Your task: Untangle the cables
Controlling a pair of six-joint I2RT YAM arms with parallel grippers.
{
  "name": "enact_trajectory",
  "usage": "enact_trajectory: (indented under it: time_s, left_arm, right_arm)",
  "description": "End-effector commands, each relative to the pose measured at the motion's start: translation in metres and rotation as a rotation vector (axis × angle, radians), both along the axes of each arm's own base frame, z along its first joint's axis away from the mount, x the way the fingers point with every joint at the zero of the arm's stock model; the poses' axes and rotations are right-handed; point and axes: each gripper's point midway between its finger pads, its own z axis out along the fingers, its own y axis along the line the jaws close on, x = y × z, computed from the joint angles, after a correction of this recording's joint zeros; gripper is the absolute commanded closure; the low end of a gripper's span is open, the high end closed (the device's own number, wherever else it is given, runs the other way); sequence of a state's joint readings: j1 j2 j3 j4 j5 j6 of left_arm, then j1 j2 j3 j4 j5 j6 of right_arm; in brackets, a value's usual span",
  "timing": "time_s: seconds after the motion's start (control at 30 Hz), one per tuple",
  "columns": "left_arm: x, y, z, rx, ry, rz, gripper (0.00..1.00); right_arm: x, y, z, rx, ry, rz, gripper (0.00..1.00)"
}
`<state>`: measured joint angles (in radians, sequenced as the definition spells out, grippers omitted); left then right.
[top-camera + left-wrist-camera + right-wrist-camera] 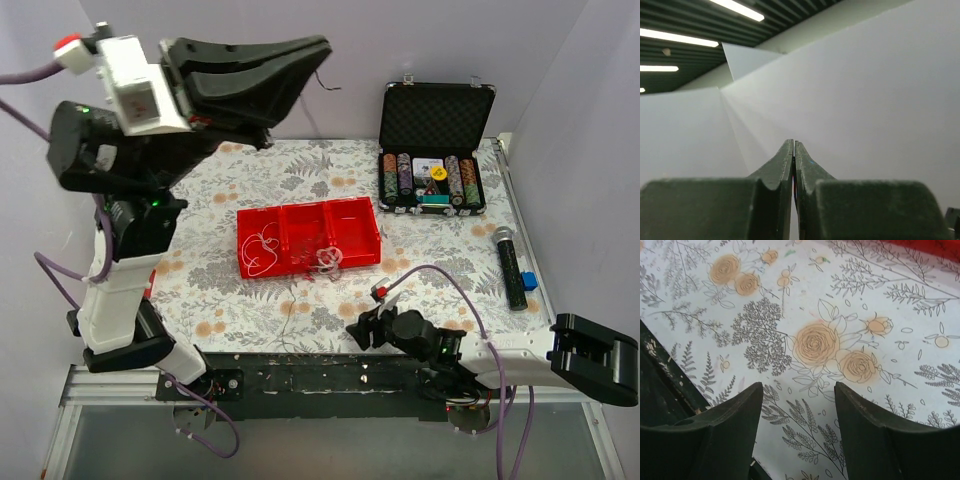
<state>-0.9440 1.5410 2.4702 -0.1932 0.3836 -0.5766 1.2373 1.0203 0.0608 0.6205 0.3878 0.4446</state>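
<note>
My left gripper (320, 52) is raised high over the table's back left. In the left wrist view it (794, 144) is shut, with a sliver of thin red and dark cable (795, 187) pinched between the jaws. A short dark cable end (326, 80) hangs from its tip. The red three-part tray (300, 214) holds a white cable (262, 248) in its left part and a small white tangle (328, 259) in the middle part. A thin dark cable (289, 316) lies on the cloth in front of the tray. My right gripper (364, 330) is open and empty, low over the floral cloth (815, 342) near the front edge.
An open black case of poker chips (433, 178) stands at the back right. A black microphone (511, 266) and a small blue block (528, 283) lie at the right. The table's dark front edge (660, 390) is close to my right gripper.
</note>
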Motion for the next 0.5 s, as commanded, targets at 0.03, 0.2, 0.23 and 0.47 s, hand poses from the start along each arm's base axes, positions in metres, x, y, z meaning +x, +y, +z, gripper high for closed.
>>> enact_trajectory:
  time_s: [0.03,0.2,0.23,0.47]
  left_arm:
    - [-0.019,0.047,0.04,-0.147,-0.109,0.086,1.0]
    - [-0.012,0.034,0.012,-0.067,-0.066,0.081,1.0]
    - [-0.009,0.031,0.005,-0.048,-0.053,0.081,1.0]
    - [0.003,0.016,-0.029,0.043,-0.016,0.095,1.0]
  right_arm:
    - [-0.001,-0.013,-0.016,-0.05,0.022,-0.031,0.34]
    - [0.006,-0.006,0.016,-0.017,-0.037,-0.03,0.34]
    - [0.008,-0.001,0.035,0.031,-0.063,-0.025,0.32]
    - [0.006,0.028,0.142,0.213,-0.228,0.092,0.24]
